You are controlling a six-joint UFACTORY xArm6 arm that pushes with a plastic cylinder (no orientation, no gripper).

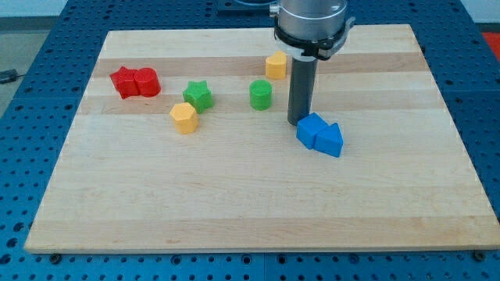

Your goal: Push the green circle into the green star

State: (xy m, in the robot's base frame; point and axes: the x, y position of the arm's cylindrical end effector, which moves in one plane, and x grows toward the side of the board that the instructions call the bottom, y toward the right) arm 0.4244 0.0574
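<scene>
The green circle (261,94) stands on the wooden board near the middle top. The green star (198,96) lies to its left, a clear gap apart. My tip (298,122) is down on the board to the right of the green circle and slightly lower in the view, about one block width away, not touching it. The tip sits right at the upper left edge of the blue cube (311,130).
A blue triangle (330,140) touches the blue cube's right side. A yellow block (276,65) lies above the green circle; another yellow block (183,118) touches the green star's lower left. Two red blocks (135,82) sit together at the left. The board (250,203) has edges all round.
</scene>
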